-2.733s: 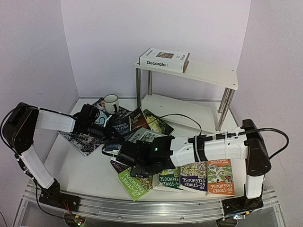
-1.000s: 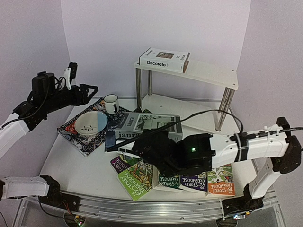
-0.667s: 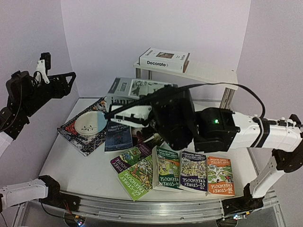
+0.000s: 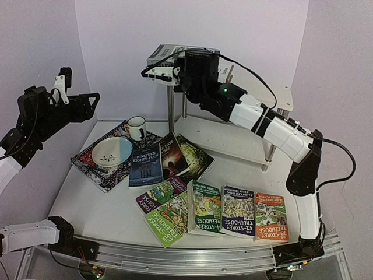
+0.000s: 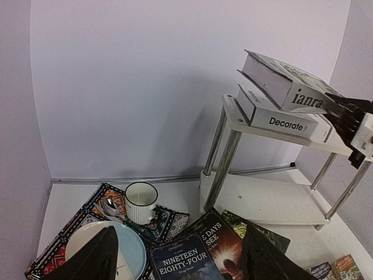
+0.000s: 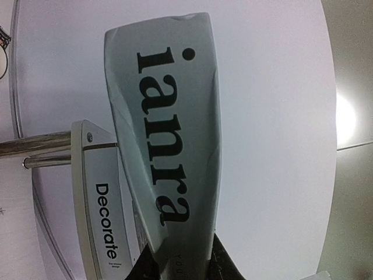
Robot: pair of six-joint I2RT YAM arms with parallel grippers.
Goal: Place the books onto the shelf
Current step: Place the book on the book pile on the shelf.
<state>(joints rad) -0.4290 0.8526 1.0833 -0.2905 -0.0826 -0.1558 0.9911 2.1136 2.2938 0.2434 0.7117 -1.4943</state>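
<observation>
My left arm (image 4: 38, 116) is raised at 9 o'clock; the left gripper (image 4: 91, 108) points toward 3 o'clock, fingers spread wide and holding nothing; my right arm (image 4: 280, 131) stretches from 5 o'clock up toward 12 o'clock; the right gripper (image 4: 169, 70) sits high, fingers clamped on the grey-white book (image 4: 169, 52).

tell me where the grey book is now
In the top view the grey book is at the back, held in the right gripper, tilted just above the white book on the shelf's top board.
</observation>
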